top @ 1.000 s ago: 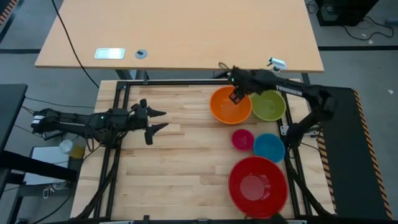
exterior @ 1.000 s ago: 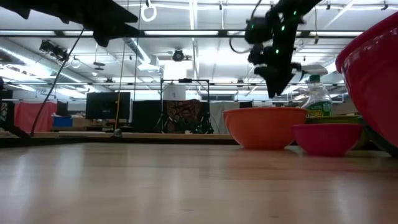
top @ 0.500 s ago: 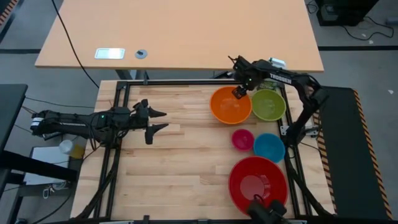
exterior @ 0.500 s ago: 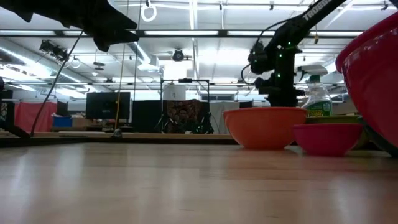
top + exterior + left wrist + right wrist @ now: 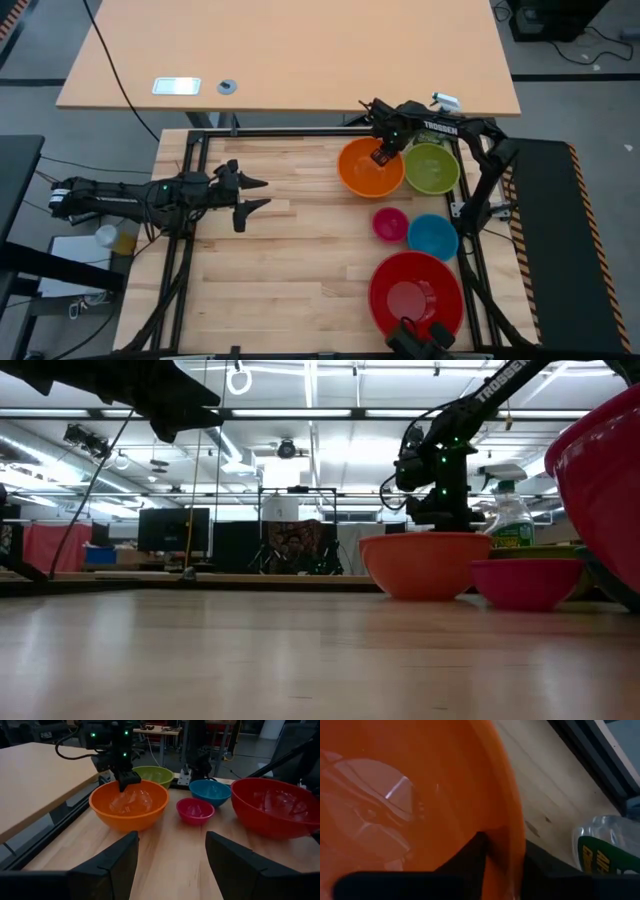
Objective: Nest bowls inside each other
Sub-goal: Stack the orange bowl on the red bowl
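Nearest the front edge of the wooden surface [image 5: 300, 250] sits the red bowl [image 5: 415, 297], the largest, empty and upright. Just beyond it lie the blue bowl [image 5: 433, 237] and, to its left, the small magenta-pink bowl [image 5: 390, 223], close together but apart. Farther back stand the orange bowl [image 5: 371, 168] and the lime green bowl [image 5: 432, 168], side by side with rims about touching. No bowl is nested in another. The right pincer [image 5: 381, 155] is at the far rim of the orange bowl; the right wrist view shows one finger inside the wall and one outside, pinching the rim [image 5: 512, 840]. A clear bottle with a green label [image 5: 511, 520] stands behind the bowls near the surface's far right corner. The left pincer [image 5: 255, 193] hovers over the left half of the surface, well apart from all bowls, its fingers spread wide. Beyond lies a tan desk [image 5: 300, 50] carrying a small white device [image 5: 176, 86].
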Robot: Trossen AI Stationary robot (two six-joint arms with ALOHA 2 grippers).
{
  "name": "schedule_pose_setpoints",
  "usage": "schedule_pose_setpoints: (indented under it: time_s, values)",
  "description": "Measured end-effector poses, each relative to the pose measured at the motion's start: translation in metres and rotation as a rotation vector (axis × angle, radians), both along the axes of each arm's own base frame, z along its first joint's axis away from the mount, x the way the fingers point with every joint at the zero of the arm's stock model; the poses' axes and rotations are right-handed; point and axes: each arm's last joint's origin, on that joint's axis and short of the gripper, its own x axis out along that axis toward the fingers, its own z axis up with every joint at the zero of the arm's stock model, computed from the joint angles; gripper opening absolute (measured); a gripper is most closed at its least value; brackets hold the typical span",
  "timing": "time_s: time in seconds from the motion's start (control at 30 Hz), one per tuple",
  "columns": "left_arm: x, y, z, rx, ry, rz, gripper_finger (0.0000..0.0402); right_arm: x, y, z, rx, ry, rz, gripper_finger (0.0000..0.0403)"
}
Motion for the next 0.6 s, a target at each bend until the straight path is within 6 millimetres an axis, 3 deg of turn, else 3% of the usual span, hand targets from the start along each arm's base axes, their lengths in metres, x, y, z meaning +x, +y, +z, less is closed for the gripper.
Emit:
schedule_pose_setpoints:
  time_s: [0.1,0.23,0.6]
  values:
    - [0.000,0.000,0.000,0.000,-0.001,0.000,0.0233,0.000,0.001,0.005,0.028,-0.044,0.000,0.0037]
    - [0.000,0.000,0.000,0.005,0.001,-0.001,0.0233,0.004,0.001,0.013,0.070,-0.083,-0.004,0.0027]
    - [0.000,0.000,-0.002,0.026,0.026,-0.005,0.0233,0.035,0.013,0.071,-0.009,-0.122,0.088,0.0018]
